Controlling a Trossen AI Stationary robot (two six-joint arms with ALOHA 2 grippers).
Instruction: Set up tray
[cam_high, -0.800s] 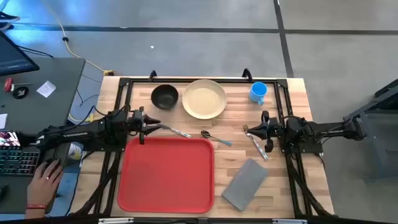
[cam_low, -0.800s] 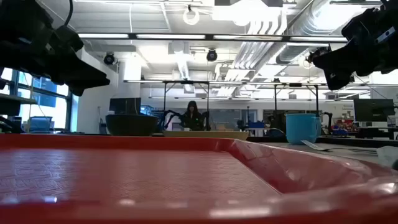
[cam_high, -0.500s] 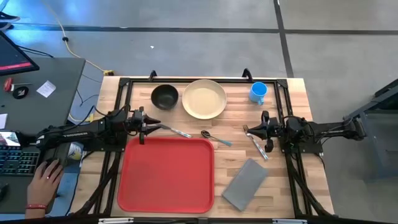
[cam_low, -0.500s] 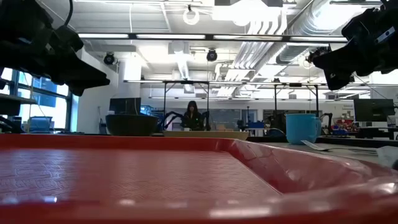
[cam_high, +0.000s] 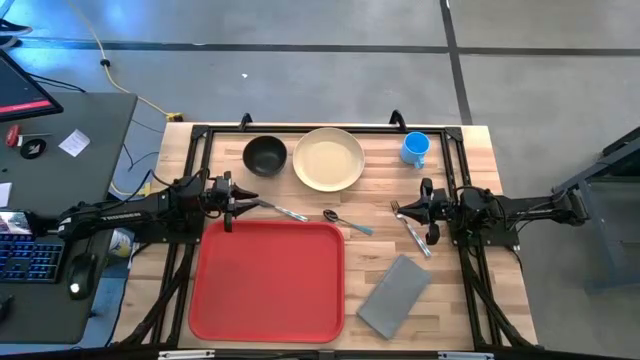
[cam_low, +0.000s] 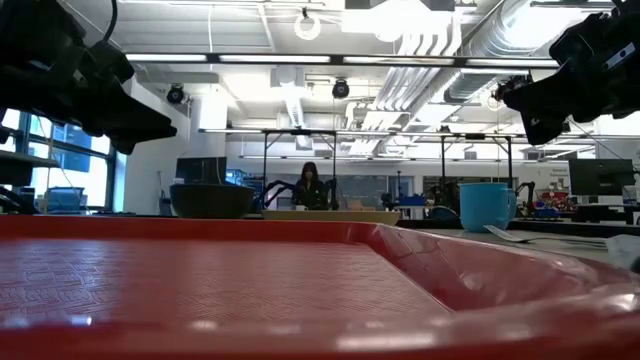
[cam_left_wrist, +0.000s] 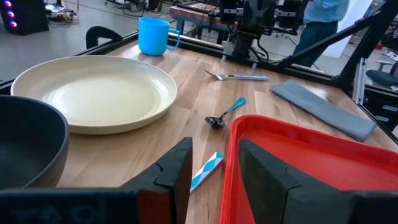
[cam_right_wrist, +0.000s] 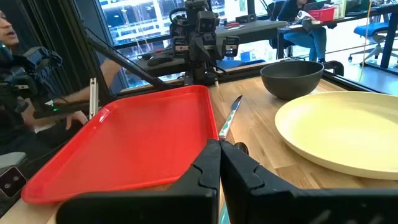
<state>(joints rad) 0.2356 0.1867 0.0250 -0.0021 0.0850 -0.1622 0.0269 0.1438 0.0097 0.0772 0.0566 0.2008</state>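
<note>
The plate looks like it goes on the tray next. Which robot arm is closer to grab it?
Probably the left. The left gripper sits open by the tray's far-left corner, with the plate just beyond. The right gripper, shut, sits farther off, above the fork.

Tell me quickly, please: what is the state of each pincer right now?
Left pincer: open, holding nothing, at the edge of the large red rectangular plastic tray.
Right pincer: closed, holding nothing.
</note>
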